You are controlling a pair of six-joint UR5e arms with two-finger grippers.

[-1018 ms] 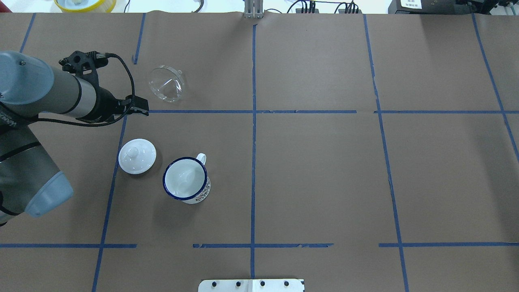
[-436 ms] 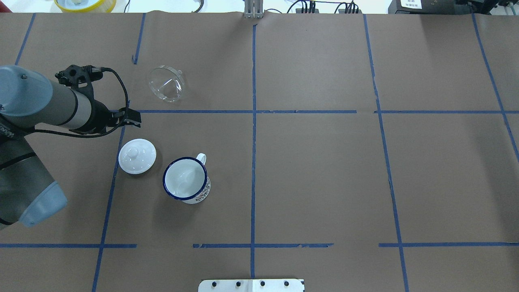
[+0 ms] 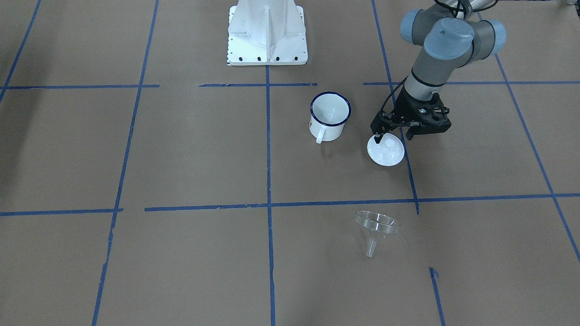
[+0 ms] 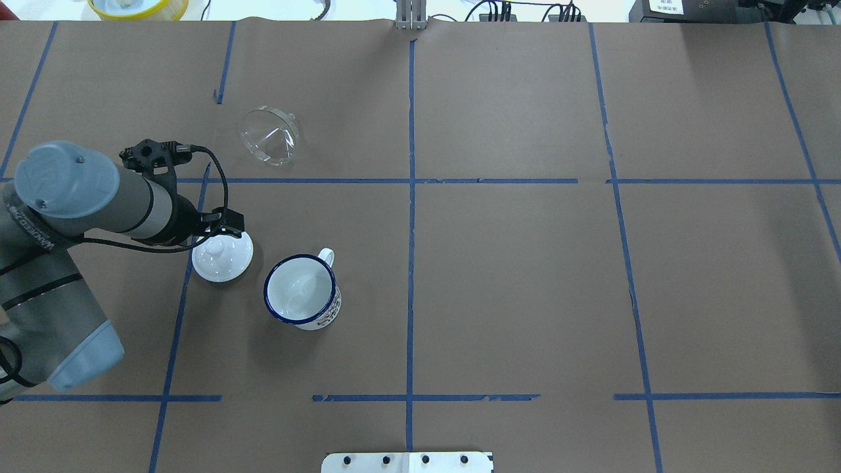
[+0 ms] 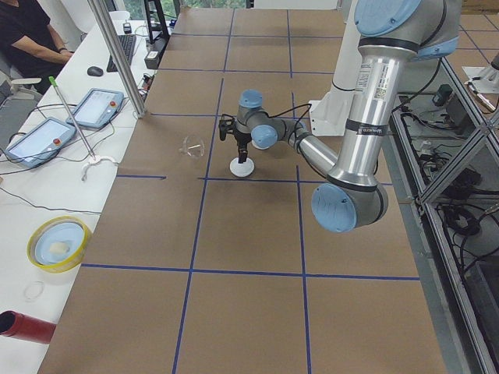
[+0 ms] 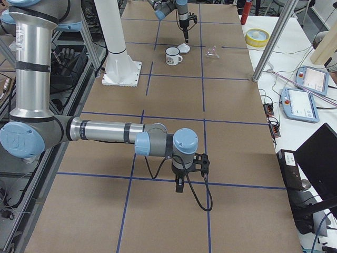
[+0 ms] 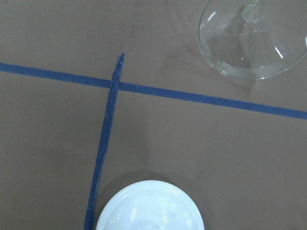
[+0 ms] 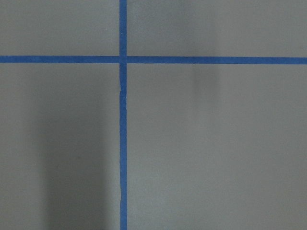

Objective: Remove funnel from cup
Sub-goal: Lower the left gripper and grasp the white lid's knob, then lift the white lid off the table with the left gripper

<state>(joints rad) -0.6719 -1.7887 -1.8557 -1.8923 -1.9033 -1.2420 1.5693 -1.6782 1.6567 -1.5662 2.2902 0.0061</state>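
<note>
The clear funnel (image 4: 269, 136) lies tilted on the brown paper at the far left, apart from the cup; it also shows in the front view (image 3: 377, 227) and the left wrist view (image 7: 253, 38). The white mug with a blue rim (image 4: 301, 291) stands upright and empty, also in the front view (image 3: 330, 115). My left gripper (image 4: 227, 231) hangs over the white lid, its fingers apart and holding nothing (image 3: 393, 136). My right gripper (image 6: 179, 185) shows only in the right side view, low over bare paper far from the mug; it is open and holding nothing.
A white round knobbed lid (image 4: 223, 254) lies left of the mug, under the left gripper. The robot's white base (image 3: 267, 34) stands at the near table edge. Blue tape lines (image 4: 410, 197) cross the paper.
My left gripper has moved away from the funnel, back toward the robot, and now hangs over the white lid. The funnel, mug and lid have not moved.
</note>
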